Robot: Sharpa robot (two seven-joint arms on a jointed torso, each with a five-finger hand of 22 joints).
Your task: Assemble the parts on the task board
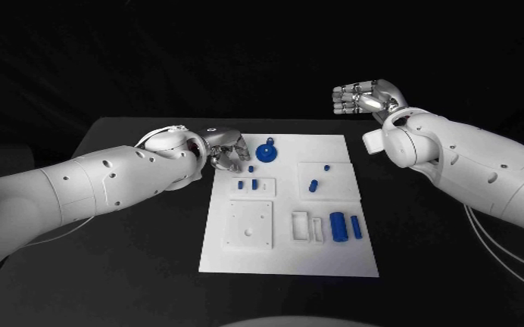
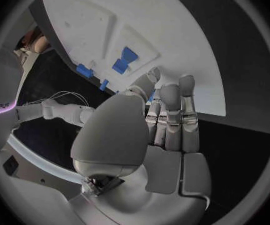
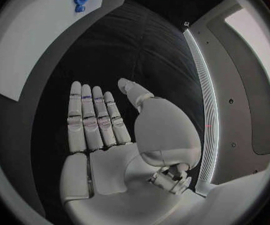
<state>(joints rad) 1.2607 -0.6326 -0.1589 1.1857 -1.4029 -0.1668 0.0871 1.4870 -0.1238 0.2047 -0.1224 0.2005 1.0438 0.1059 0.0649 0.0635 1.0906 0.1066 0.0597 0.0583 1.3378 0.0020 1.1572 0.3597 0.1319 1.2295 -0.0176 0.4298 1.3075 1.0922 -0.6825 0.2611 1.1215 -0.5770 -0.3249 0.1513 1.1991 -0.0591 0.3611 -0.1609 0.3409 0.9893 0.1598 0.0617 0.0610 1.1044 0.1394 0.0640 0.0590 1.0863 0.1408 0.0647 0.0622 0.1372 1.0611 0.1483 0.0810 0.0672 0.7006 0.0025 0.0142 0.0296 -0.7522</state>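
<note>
Nearest to the head camera we see the near edge of the white task board [image 1: 289,266], which lies flat in the middle of the black worktop [image 1: 142,281]. On its near half there is a square white plate [image 1: 249,225] on the left. To the right of this plate we see two open white frames, one wide and one narrow, and just beside them two blue cylinders [image 1: 345,226] that lie side by side. Further back, two small blue pegs [image 1: 247,185] stand in a low white block, and two more blue pieces sit in a second block to the right. A round blue part with a short handle [image 1: 269,151] lies near the far edge of the board.

The left robot hand [image 1: 224,150] moves low at the far left corner of the board, close to the round blue part. In the left wrist view its fingers [image 2: 172,115] are bent and together and point at the board edge; we see nothing held in it.

The right robot hand [image 1: 366,98] is raised beyond the far right corner of the board, well apart from all parts. In the right wrist view its fingers [image 3: 94,120] are stretched out flat, the thumb is spread aside, and it holds nothing.
</note>
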